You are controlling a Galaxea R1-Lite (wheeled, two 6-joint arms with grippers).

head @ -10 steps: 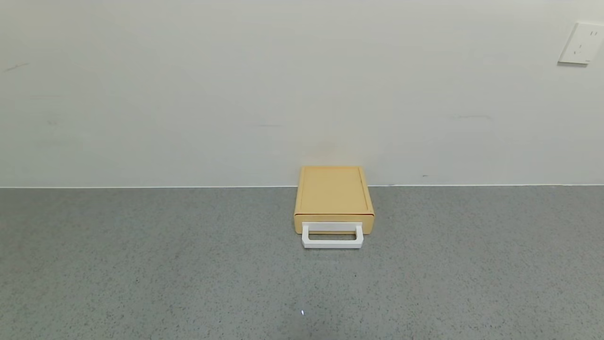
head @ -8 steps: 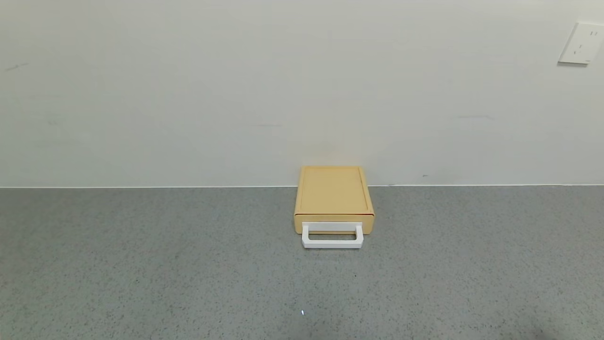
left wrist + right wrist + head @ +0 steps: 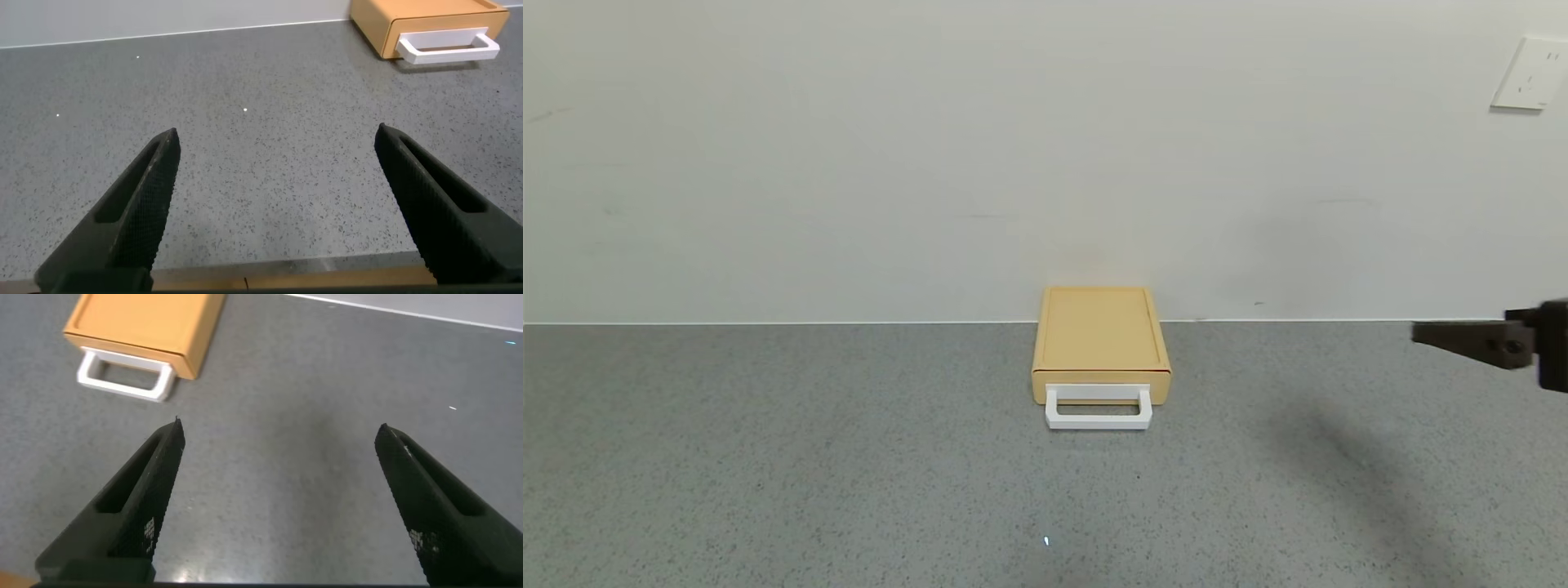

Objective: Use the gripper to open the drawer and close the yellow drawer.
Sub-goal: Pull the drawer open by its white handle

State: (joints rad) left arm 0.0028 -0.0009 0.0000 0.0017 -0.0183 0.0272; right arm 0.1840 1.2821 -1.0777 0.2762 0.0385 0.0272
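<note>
The pale-yellow drawer box (image 3: 1101, 335) sits shut on the grey counter against the wall, its white loop handle (image 3: 1098, 407) facing me. It also shows in the left wrist view (image 3: 425, 24) and the right wrist view (image 3: 147, 331). My right gripper (image 3: 278, 433) is open and empty, raised above the counter well to the right of the drawer; one black finger (image 3: 1462, 336) shows at the head view's right edge. My left gripper (image 3: 276, 135) is open and empty, raised over the counter near its front edge, far from the drawer and out of the head view.
The grey speckled counter (image 3: 809, 457) runs wall to wall. A white wall (image 3: 931, 163) stands behind it, with a white socket plate (image 3: 1529, 75) at the upper right. The counter's front edge (image 3: 278, 273) lies under the left gripper.
My right gripper has come into the head view from the right edge and casts a shadow on the counter. The drawer has not moved.
</note>
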